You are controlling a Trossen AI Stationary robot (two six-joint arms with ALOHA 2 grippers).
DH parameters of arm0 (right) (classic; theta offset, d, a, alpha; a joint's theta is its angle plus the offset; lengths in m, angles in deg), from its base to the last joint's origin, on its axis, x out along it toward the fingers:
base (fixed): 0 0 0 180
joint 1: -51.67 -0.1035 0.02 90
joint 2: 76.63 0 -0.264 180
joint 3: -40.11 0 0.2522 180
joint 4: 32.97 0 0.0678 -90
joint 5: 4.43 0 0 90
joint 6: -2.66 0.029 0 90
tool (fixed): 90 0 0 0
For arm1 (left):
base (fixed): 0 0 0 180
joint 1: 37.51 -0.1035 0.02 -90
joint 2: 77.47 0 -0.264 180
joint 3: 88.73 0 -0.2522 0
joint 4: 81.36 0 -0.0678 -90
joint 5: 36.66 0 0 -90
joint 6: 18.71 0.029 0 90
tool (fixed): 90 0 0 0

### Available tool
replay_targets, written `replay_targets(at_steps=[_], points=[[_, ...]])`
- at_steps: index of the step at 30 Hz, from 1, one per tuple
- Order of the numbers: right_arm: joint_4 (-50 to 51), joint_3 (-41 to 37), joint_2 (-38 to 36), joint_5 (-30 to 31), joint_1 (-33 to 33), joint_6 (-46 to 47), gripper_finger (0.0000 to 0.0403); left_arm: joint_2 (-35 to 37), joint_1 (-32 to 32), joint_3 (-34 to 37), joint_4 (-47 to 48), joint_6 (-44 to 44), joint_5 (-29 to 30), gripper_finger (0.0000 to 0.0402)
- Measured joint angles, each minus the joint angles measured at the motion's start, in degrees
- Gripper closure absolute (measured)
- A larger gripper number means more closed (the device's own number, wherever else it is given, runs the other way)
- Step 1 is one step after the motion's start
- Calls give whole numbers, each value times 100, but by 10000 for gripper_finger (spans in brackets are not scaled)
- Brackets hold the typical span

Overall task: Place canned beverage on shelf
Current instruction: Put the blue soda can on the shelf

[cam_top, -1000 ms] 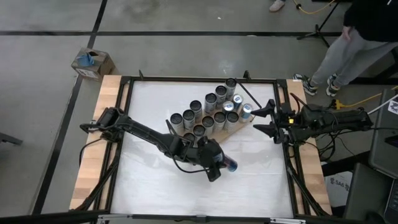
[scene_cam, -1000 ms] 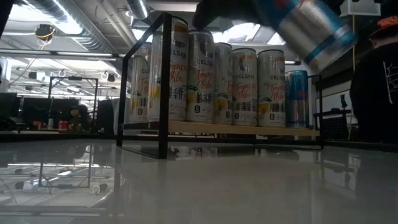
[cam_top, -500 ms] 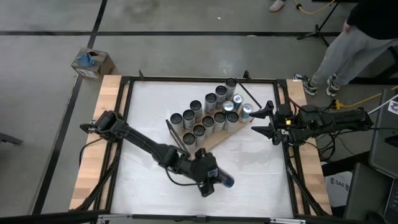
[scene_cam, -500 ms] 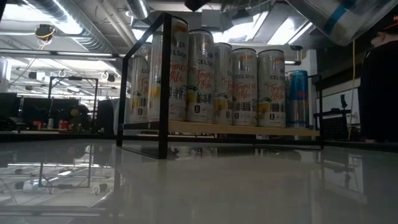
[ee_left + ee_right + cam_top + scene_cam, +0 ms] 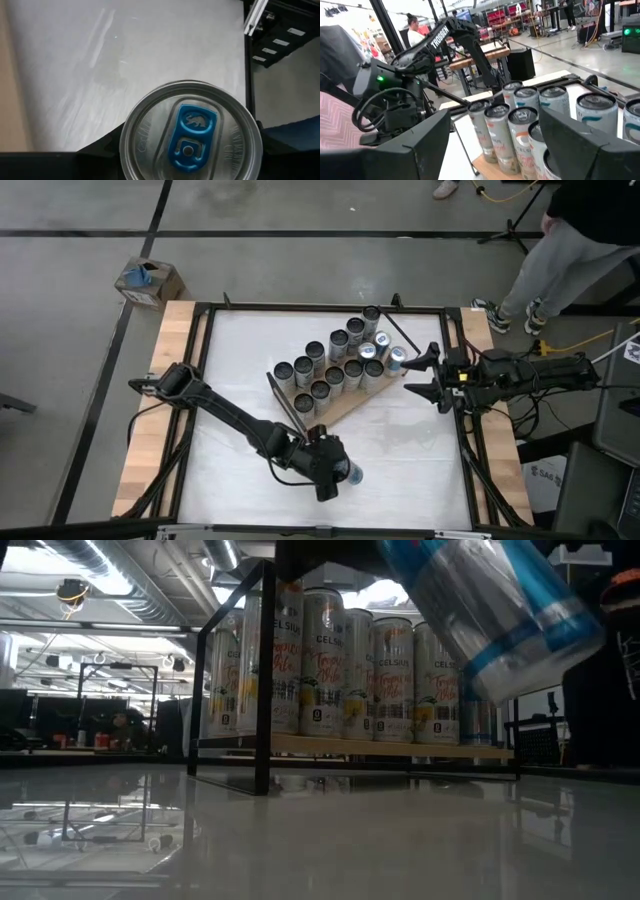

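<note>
Can [image 5: 351, 474], blue and silver, sits clamped in the left gripper [image 5: 335, 472] over bare table [image 5: 420, 470] near the shelf [image 5: 345, 408] in the high view. Low view: it hangs tilted, airborne. Left wrist view: its blue tab faces the camera. Right gripper [image 5: 418, 375] waits open beside the shelf. Carrying step; next, swing toward free board and set it upright.

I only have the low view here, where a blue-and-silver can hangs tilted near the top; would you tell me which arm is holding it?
Observer: The left gripper holds the can over bare table, apart from the shelf.
Operator: How does its lid look?
Observer: The left wrist view shows the blue tab lying flat on the lid.
Operator: And the other arm?
Observer: The right gripper waits open and empty beside the shelf's end nearest it.
</note>
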Motion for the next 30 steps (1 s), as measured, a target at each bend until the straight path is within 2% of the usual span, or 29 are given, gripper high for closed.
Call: replay_targets(at_steps=[8, 23, 30], points=[[230, 0, 0, -2, 0, 1, 109, -2, 214, 1, 95, 7, -236, 189], [234, 0, 0, -7, 0, 61, 109, -2, 411, 1, 1712, -894, -456, 189], [230, 0, 0, -7, 0, 66, 109, -2, 362, 1, 1950, -961, -331, 171]])
